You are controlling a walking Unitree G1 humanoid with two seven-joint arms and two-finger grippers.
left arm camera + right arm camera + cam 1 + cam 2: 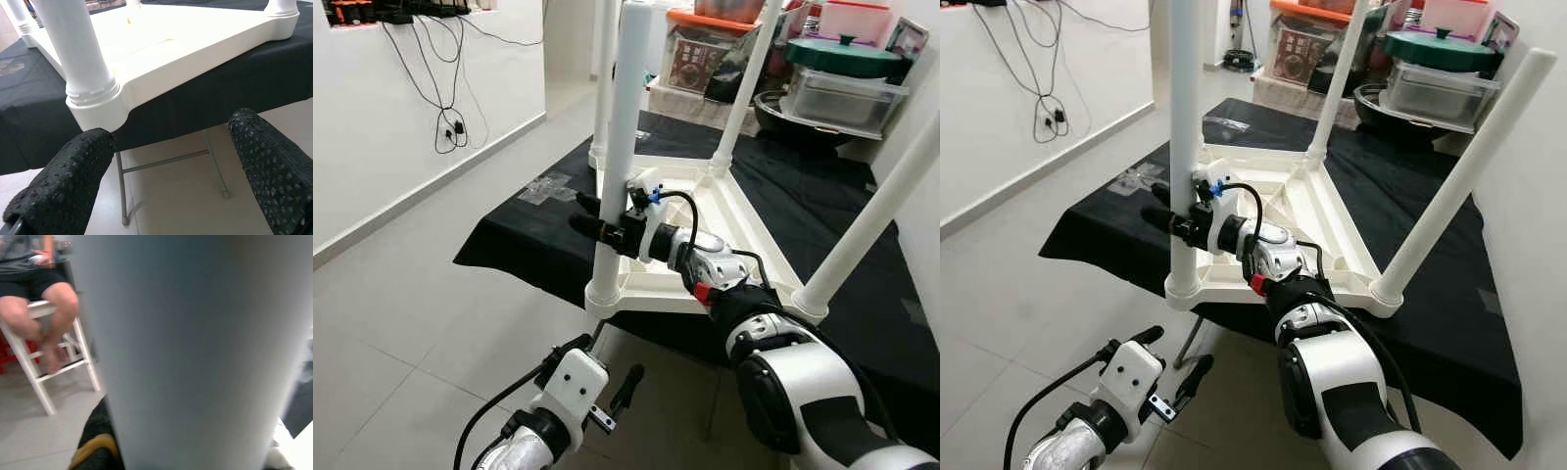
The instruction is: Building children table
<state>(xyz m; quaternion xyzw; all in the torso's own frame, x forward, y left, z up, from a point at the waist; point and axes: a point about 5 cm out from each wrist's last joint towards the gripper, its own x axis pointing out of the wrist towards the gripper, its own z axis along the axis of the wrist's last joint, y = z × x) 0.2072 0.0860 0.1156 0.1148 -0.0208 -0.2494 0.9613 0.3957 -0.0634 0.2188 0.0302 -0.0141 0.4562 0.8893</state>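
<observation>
Right tool [597,223] clamps the near white leg [625,147] of the upturned table [705,235]; keep it upright while seating. Left tool [602,377], at 6 o'clock, hangs wide open.

From the robot's head, both eye views look forward and down across the upturned white children's table [705,245] on its black-draped table [509,245]. The left wrist view peers from above the edge between its two fingers [63,181] at a corner socket. The right wrist view sits pressed close against one white leg [195,352].
</observation>
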